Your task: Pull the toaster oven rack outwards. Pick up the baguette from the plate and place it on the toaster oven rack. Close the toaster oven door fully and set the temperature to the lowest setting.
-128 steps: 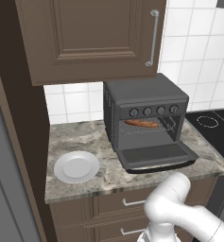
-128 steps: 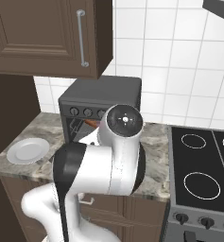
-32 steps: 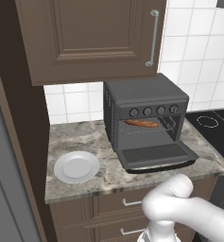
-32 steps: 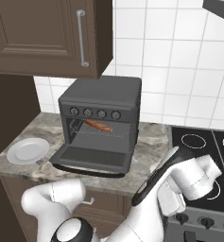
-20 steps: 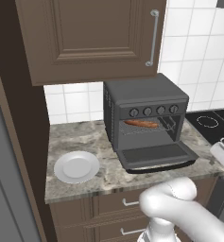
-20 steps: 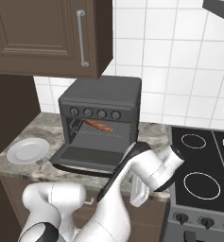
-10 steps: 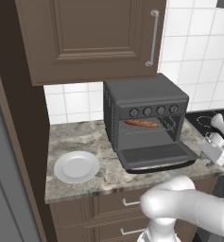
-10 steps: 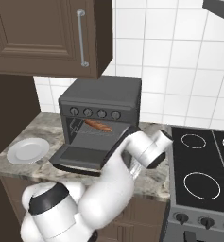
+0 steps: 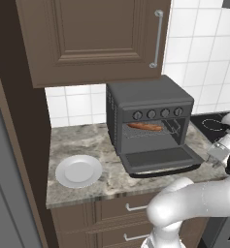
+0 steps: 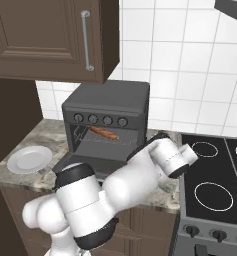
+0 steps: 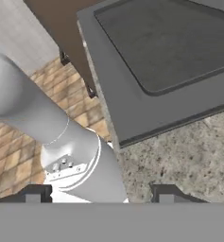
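Golden-brown, the baguette [image 9: 144, 127] already lies on the rack [image 9: 153, 131] inside the toaster oven [image 9: 148, 121], well to the left of our end effector [image 9: 214, 157] and above it; the plate [image 9: 78, 171] sits bare farther left on the desk [image 9: 82, 145]; we judge the pulling and placing done, with the door closing and the temperature knob left; the door [image 9: 160, 160] hangs fully down, its outer edge just left of the end effector, which hovers at the door's right corner; in the hand view the fingertips [image 11: 164, 193] stand apart over the desk with nothing between them, so we read it as partly open, holding and touching nothing.
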{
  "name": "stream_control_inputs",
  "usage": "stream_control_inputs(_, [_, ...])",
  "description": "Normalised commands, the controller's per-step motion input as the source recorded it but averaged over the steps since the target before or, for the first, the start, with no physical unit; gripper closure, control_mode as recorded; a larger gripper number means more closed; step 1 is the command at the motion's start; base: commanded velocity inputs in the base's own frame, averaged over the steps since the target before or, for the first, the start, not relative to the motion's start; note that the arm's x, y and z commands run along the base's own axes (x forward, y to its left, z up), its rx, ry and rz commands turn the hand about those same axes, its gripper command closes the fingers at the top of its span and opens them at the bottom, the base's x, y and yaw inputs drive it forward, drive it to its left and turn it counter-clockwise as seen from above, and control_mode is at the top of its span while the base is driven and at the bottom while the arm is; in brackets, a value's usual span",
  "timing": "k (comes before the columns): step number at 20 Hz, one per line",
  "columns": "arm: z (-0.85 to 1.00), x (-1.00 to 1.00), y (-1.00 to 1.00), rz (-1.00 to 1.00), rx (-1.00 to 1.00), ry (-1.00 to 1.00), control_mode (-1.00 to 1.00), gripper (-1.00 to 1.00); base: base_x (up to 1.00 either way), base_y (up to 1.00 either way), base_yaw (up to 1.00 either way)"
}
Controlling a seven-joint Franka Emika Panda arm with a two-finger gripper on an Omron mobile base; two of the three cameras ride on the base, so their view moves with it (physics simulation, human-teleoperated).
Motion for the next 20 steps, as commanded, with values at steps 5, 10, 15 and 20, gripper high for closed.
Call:
stream_control_inputs(5, [-0.19,0.0,-0.41,-0.02,0.42,-0.15,-1.0,-1.0,0.0,0.0,0.0])
stream_control_inputs(10, [-0.08,0.0,0.0,-0.02,0.25,-0.09,-1.0,-1.0,0.0,0.0,0.0])
stream_control_inputs(15, [-0.12,-0.01,0.0,-0.02,0.32,-0.16,-1.0,-1.0,0.0,0.0,0.0])
stream_control_inputs(20, [0.0,-0.31,0.2,-0.02,0.32,-0.31,-1.0,-1.0,0.0,0.0,0.0])
